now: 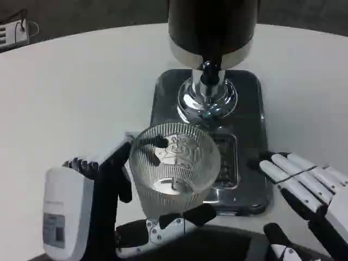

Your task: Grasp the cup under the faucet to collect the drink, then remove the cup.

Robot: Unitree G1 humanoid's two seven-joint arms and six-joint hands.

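A clear ribbed glass cup (174, 166) stands upright, held by my left hand (103, 201); its fingers wrap around the cup's left side and near side. The cup is held in the air above the front left of the dark drip tray (251, 109), just in front of the dispenser's chrome faucet (209, 73). The dark dispenser body (212, 27) rises behind on a chrome base (207, 100). My right hand (304, 187) hovers at the tray's right front corner, fingers spread and holding nothing. Whether the cup holds liquid is unclear.
The white round table (70, 92) extends left and back. A small white device (13, 33) lies at the far left edge. The drip tray's grille (227, 163) lies right of the cup.
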